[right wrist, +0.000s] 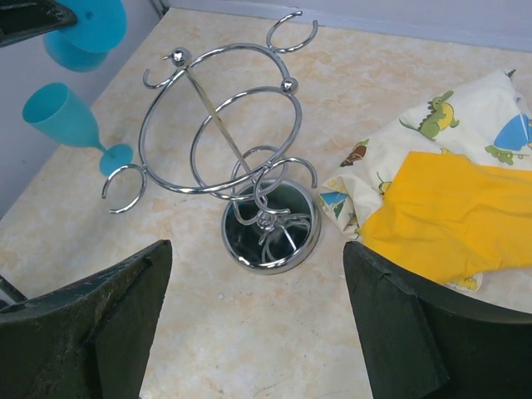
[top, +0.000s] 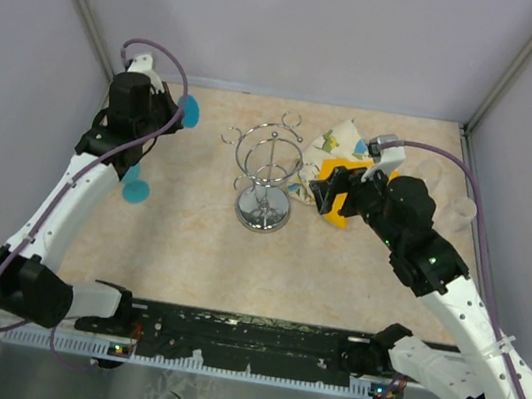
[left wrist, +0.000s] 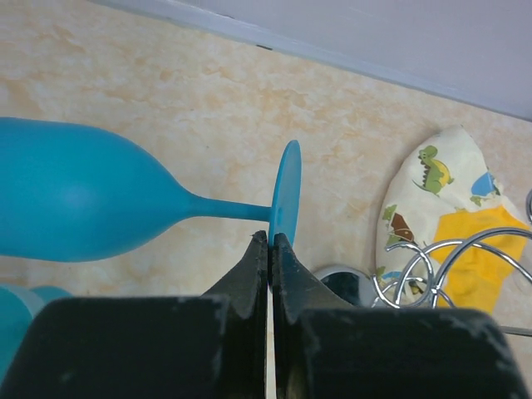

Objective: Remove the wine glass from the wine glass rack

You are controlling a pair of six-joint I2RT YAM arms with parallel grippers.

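A blue wine glass (left wrist: pixel 75 199) hangs sideways in the air at the far left, clear of the wine glass rack (top: pixel 268 172). My left gripper (left wrist: pixel 271 241) is shut on the edge of its round foot (left wrist: pixel 285 195); from above that gripper (top: pixel 171 110) sits near the back left corner. The chrome rack (right wrist: pixel 220 125) stands mid-table on its shiny round base (right wrist: pixel 270 229), and no glass shows on its looped arms. My right gripper (right wrist: pixel 258 332) is open just right of the rack's base, holding nothing.
A second blue glass (right wrist: pixel 65 118) rests on the table left of the rack, also seen from above (top: pixel 135 185). A dinosaur-print cloth (right wrist: pixel 440 125) and a yellow cloth (right wrist: pixel 457 216) lie right of the rack. Walls enclose the table on the left, back and right.
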